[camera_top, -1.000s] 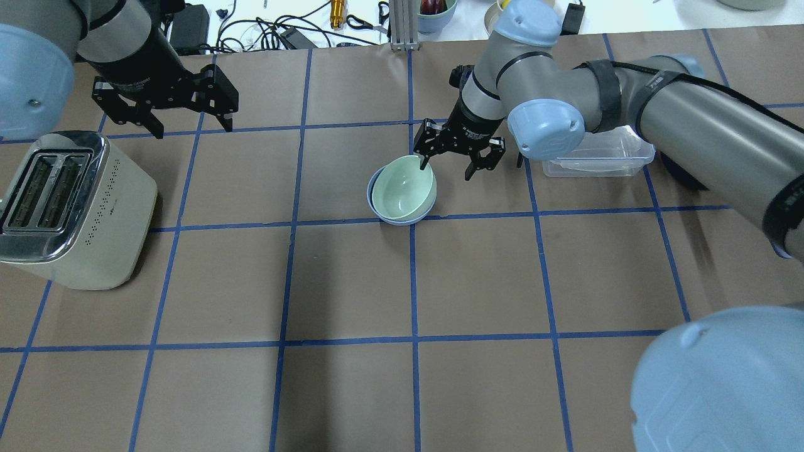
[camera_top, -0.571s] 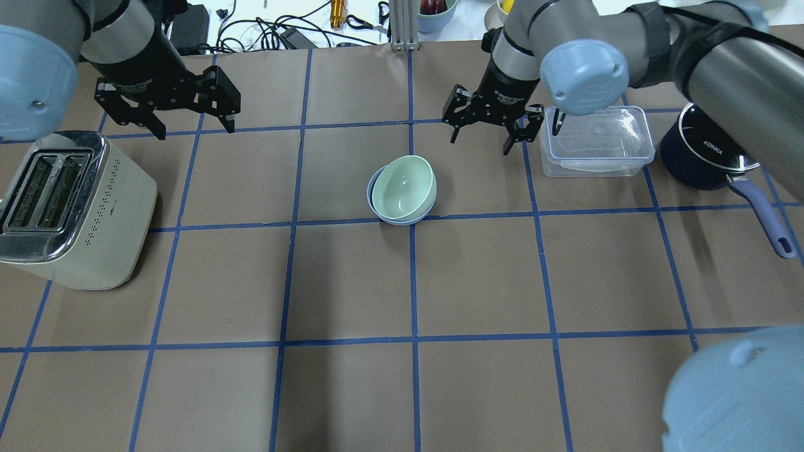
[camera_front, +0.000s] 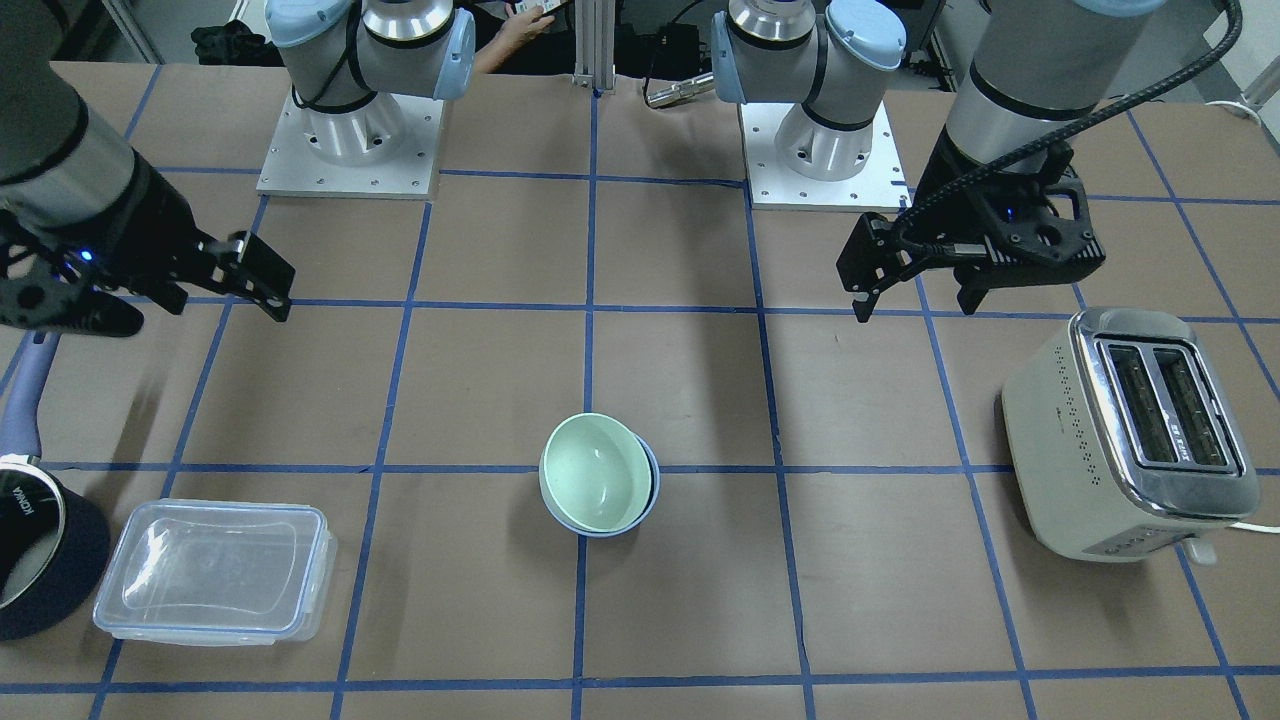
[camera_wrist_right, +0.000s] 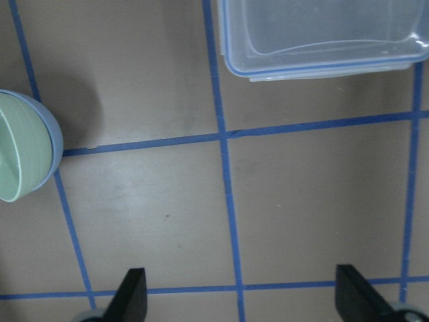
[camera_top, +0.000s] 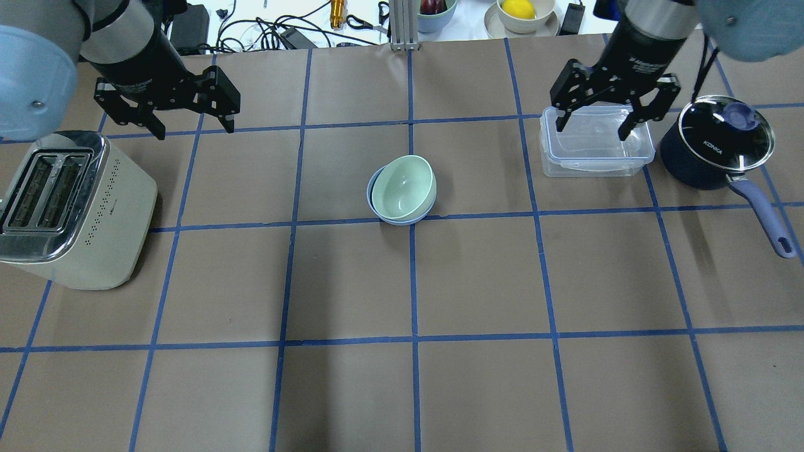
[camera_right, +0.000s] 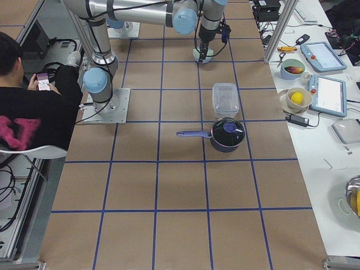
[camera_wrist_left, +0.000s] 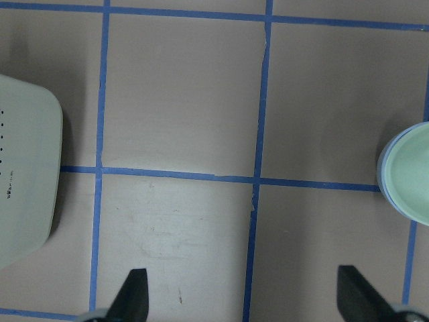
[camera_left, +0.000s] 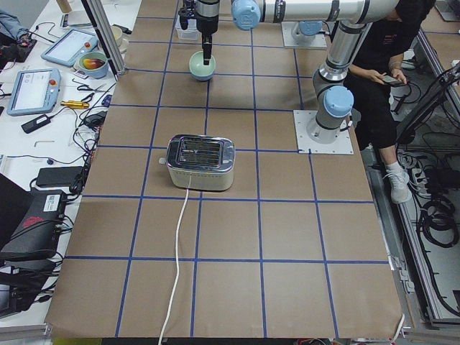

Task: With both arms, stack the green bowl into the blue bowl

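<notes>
Two bowls, one stack: the green bowl (camera_top: 404,186) sits inside the blue bowl (camera_top: 397,220). From where we look it's a bit off-centre, so the blue rim peeks out as a thin crescent on one side. The pair rests on the bench (camera_top: 352,282) about halfway between its left and right ends, somewhat closer to the far edge than to the robot's edge. Nothing is touching them.

Over toward the bench's left end, the left gripper (camera_top: 191,129) hangs in the air with its fingers spread wide and nothing between them. It's just past the toaster (camera_top: 69,213) on the bowls' side, and the toaster stands upright with its slots facing up.

We see the right gripper (camera_top: 592,129) near the right end, also spread wide and holding nothing, hovering on the robot's side of the clear lidded box (camera_top: 593,150). Just beside that box, closer to the right edge, sits a dark saucepan (camera_top: 710,150) with its glass lid on and its handle pointing back toward the robot's edge.

Both grippers are well apart from the bowls.
</notes>
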Tool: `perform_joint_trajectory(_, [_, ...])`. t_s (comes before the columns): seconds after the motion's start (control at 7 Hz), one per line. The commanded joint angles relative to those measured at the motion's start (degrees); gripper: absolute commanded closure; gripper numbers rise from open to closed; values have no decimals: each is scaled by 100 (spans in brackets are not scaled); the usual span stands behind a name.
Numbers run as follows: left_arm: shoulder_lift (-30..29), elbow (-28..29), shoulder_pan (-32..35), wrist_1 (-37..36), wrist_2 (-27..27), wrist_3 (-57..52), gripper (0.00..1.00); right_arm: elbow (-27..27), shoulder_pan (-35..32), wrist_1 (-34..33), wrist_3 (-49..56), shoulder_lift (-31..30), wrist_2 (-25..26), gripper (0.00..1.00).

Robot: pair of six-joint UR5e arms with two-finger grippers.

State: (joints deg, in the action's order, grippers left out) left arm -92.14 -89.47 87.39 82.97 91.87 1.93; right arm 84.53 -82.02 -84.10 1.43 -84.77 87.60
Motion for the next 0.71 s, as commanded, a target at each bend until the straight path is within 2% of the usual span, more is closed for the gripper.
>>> perform_joint_trajectory(0.0, [-15, -1, 6, 0, -11, 0, 0, 19, -329, 183, -596, -295, 266, 0])
perform_joint_trajectory(0.14, [3, -9, 6, 0, -2, 0, 0, 98, -593, 149, -652, -304, 292, 0])
perform_joint_trajectory(0.57, [-23, -1, 6, 0, -20, 0, 0, 134, -692, 131, -635, -348, 239, 0])
